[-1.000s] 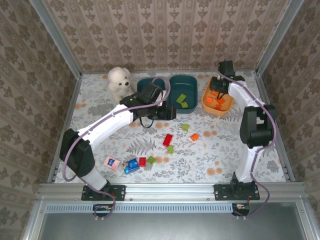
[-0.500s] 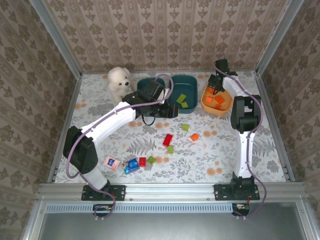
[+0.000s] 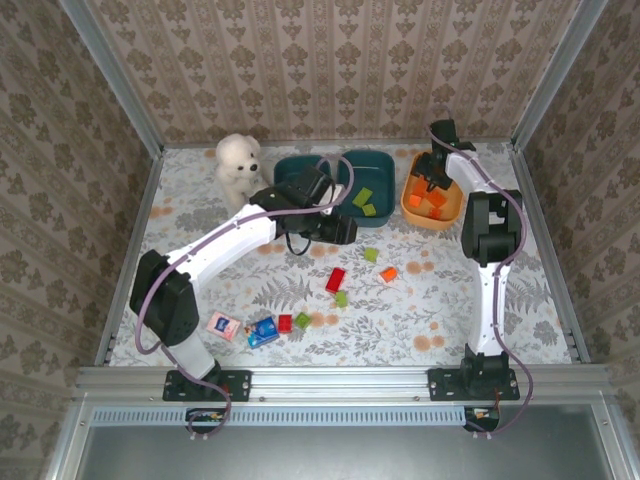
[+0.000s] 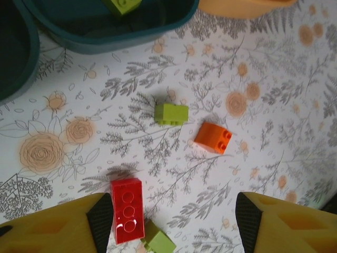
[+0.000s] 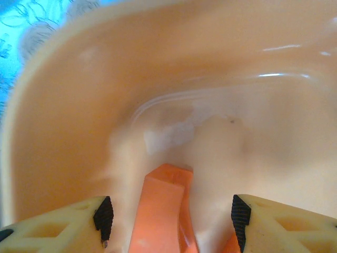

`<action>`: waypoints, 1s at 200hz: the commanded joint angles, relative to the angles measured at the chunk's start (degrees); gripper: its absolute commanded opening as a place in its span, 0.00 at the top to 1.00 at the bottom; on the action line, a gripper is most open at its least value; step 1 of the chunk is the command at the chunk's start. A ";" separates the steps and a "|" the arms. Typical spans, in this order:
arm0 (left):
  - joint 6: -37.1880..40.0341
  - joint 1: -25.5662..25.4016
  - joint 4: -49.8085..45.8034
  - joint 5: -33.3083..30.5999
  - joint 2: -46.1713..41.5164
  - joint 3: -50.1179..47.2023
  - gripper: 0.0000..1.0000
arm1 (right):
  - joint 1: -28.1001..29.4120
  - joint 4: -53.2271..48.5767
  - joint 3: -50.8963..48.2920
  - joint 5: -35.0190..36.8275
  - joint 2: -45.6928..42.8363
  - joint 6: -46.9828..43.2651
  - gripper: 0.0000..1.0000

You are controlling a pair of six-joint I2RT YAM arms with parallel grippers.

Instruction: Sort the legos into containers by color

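Over the orange tub (image 3: 455,210), the right tool (image 5: 171,219) is seen with its fingers (image 5: 102,219) spread well apart. An orange brick (image 5: 160,211) sits between them inside the tub with gaps on both sides; nothing is gripped.

The left tool (image 4: 174,221) is held open above the tabletop (image 4: 274,105) and is empty. A red brick (image 4: 126,216) lies on the tabletop well below the fingers; they do not touch.

Counts, top view:
- Three tubs along the far side: left teal tub (image 3: 290,160), right teal tub (image 3: 365,153), and the orange one.
- Six loose bricks on the tabletop: two red, three loose green bricks (image 3: 371,255), one loose orange brick (image 3: 388,273).
- Two green bricks (image 3: 362,197) are seen in the right teal tub.
- Orange bricks are piled in the orange tub; the exact number cannot be told.
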 commanded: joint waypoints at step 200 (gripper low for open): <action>9.21 -12.75 -15.69 -10.41 -6.33 -23.00 0.27 | 29.04 13.01 -74.57 -16.30 -90.50 7.00 0.19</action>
